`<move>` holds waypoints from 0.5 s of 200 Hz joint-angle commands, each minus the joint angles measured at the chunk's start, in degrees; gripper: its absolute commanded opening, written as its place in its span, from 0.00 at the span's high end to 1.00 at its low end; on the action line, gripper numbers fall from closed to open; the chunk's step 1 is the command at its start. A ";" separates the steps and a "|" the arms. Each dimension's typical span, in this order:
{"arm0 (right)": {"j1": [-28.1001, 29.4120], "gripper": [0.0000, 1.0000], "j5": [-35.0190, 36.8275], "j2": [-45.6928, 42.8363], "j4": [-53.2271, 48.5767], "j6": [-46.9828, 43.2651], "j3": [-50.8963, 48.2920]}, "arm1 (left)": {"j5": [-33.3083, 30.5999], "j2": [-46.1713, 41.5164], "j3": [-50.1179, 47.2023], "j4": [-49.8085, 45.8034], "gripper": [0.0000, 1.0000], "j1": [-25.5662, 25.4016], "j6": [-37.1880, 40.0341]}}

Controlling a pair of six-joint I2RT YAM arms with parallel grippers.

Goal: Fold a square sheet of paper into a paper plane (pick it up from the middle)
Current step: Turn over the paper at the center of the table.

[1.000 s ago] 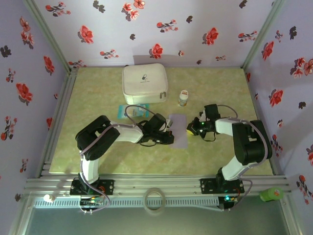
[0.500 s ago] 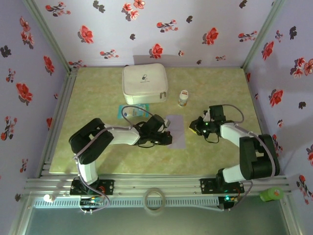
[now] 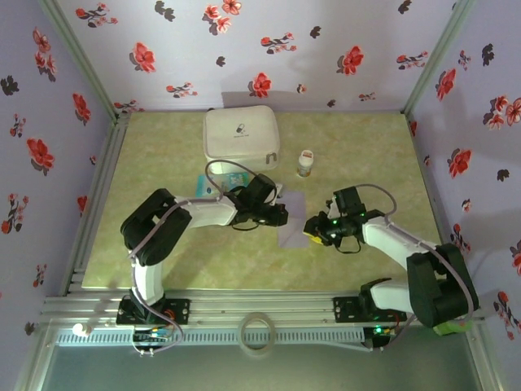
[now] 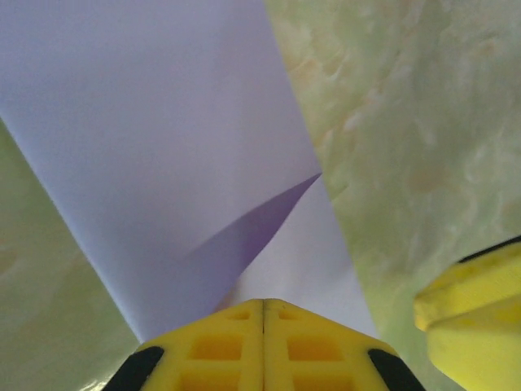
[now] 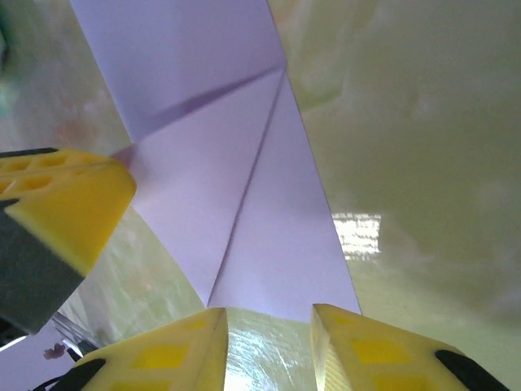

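Green table [image 3: 163,261] — lavender paper [image 3: 295,213] — floral walls [image 3: 326,32]

Counted 1 lavender paper sheet [image 3: 291,226], 1 white zip case [image 3: 240,138], 1 small jar [image 3: 305,163], 1 teal packet [image 3: 213,186], 2 arms: left arm [image 3: 195,216], right arm [image 3: 392,238].

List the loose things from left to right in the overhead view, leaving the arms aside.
Teal-and-white packet → lavender sheet of paper → green object. The white zip case and small bottle overlap these sideways, so they are left out.
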 commanded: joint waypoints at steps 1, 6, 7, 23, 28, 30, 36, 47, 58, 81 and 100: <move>0.94 0.66 1.68 -1.29 -2.19 3.17 -1.86 | 0.11 2.04 0.99 -3.69 0.94 0.79 3.22; 1.09 0.66 1.73 -1.29 -2.28 3.31 -1.92 | 0.11 2.23 1.00 -3.80 0.94 0.88 3.42; 1.12 0.66 1.69 -1.26 -2.28 3.32 -1.92 | 0.11 2.28 1.00 -3.80 0.94 0.88 3.45; 1.62 0.66 0.42 -0.84 -2.62 3.09 -1.55 | -0.21 2.52 0.75 -4.05 0.95 0.98 3.92; 1.59 0.66 -0.24 -0.45 -3.00 2.88 -1.16 | -0.27 2.62 0.73 -4.15 0.95 0.98 3.99; 1.58 0.66 -0.45 -0.23 -3.20 2.75 -0.96 | -0.31 2.62 0.67 -4.15 0.95 0.98 4.05; 1.58 0.66 -0.69 0.30 -3.92 2.43 -0.25 | -0.33 2.78 0.57 -4.24 0.95 0.98 4.10; 1.91 0.67 -0.95 1.16 -4.25 2.36 0.68 | -0.27 3.19 0.24 -4.15 0.96 0.98 4.10; 2.39 0.67 -0.64 1.81 -3.69 2.77 1.11 | -0.03 3.49 -0.14 -3.75 0.97 1.02 3.76; 2.73 0.66 0.41 2.70 -3.67 2.97 1.77 | 0.28 3.50 -1.17 -3.28 0.97 1.07 3.15; 2.99 0.66 0.58 3.44 -2.44 3.66 1.77 | 0.24 3.40 -1.73 -2.84 0.97 1.07 2.80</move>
